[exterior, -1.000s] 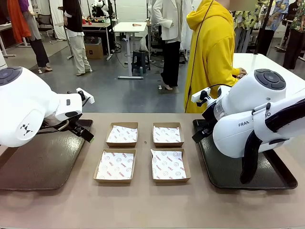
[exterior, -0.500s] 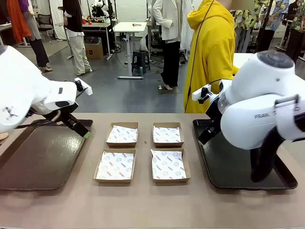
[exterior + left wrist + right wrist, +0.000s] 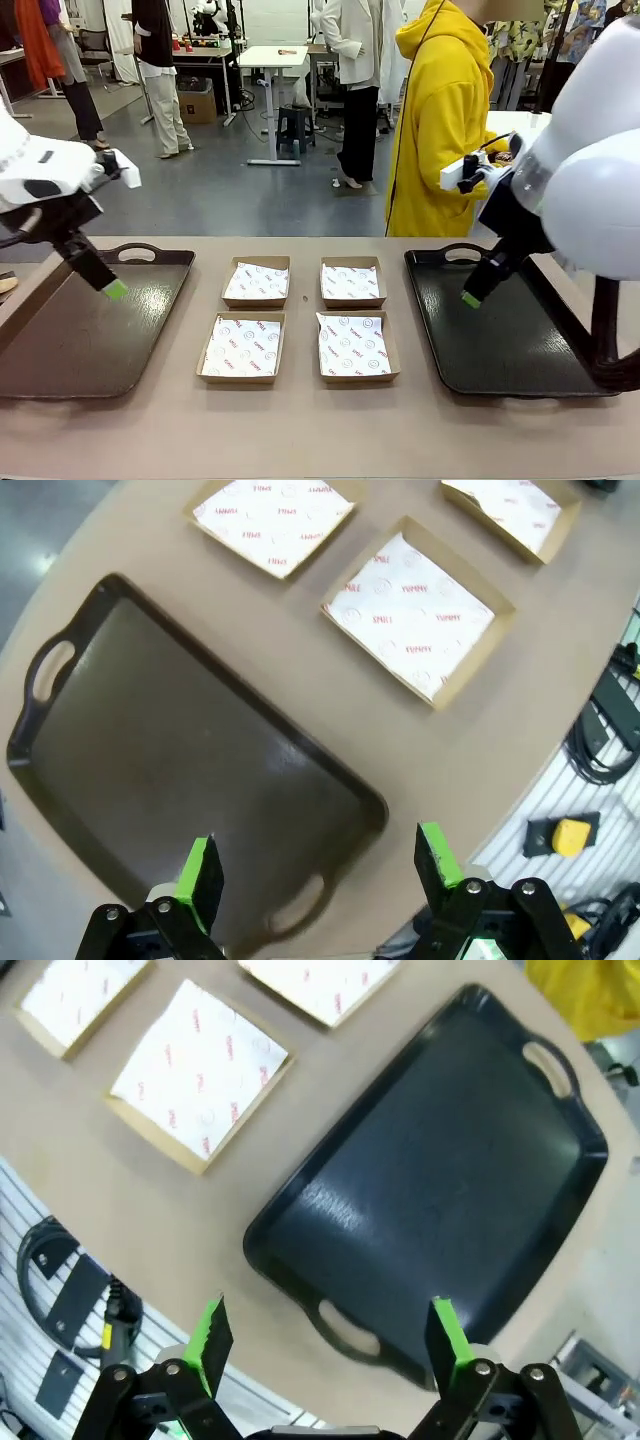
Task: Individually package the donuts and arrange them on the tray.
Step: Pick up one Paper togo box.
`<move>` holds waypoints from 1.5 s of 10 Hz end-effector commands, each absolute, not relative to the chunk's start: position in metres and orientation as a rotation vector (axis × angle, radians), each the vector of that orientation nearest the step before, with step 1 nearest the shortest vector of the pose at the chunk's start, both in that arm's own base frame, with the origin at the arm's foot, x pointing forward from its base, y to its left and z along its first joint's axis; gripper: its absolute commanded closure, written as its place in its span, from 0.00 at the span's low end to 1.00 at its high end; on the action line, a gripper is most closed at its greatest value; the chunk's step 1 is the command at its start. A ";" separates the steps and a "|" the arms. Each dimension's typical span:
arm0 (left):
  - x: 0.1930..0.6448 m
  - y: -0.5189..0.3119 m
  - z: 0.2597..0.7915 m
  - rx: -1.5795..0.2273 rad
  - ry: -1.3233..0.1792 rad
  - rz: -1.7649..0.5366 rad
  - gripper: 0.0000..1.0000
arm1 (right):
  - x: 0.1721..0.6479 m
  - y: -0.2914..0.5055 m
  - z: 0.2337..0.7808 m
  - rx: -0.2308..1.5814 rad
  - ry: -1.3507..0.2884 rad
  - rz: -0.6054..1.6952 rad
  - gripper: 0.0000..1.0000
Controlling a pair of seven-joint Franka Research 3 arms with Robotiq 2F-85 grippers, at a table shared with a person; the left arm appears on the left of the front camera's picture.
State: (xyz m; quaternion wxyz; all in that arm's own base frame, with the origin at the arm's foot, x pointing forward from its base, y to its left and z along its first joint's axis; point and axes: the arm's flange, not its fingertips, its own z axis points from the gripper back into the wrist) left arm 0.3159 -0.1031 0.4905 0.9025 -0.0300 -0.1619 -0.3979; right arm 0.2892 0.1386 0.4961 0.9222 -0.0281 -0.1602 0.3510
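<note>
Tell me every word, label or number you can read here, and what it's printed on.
Red print on the white paper lining the cardboard boxes: short words and round stamps, too blurred to read.
On the left tray and right tray: no lettering.
Nothing else here carries readable text.

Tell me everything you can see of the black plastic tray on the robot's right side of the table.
The black plastic tray is a rounded rectangle with a raised rim and a cut-out handle at each short end. Its glossy bed is bare and reflects light. It lies flat on the tan table, to the right of four paper-lined brown cardboard boxes. The right gripper hangs open above it, not touching it.
</note>
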 end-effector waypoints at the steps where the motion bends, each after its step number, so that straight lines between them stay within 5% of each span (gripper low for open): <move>1: 0.202 -0.063 0.398 0.006 -0.414 -0.814 0.00 | 0.204 0.081 0.383 -0.111 -0.398 0.671 0.00; 2: 0.316 -0.103 0.490 -0.062 -0.335 -0.823 0.00 | 0.289 0.139 0.496 -0.058 -0.329 0.721 0.00; 7: 0.313 -0.100 0.493 -0.047 -0.323 -0.817 0.00 | 0.288 0.135 0.499 -0.066 -0.332 0.714 0.00; 11: 0.324 -0.046 0.488 -1.119 -0.240 -0.572 0.00 | 0.281 0.045 0.466 0.917 -0.469 0.446 0.00; 13: 0.326 -0.020 0.480 -1.386 -0.214 -0.450 0.00 | 0.285 0.007 0.448 1.156 -0.492 0.364 0.00; 15: 0.332 0.005 0.469 -1.453 -0.186 -0.332 0.00 | 0.295 -0.020 0.433 1.279 -0.457 0.303 0.00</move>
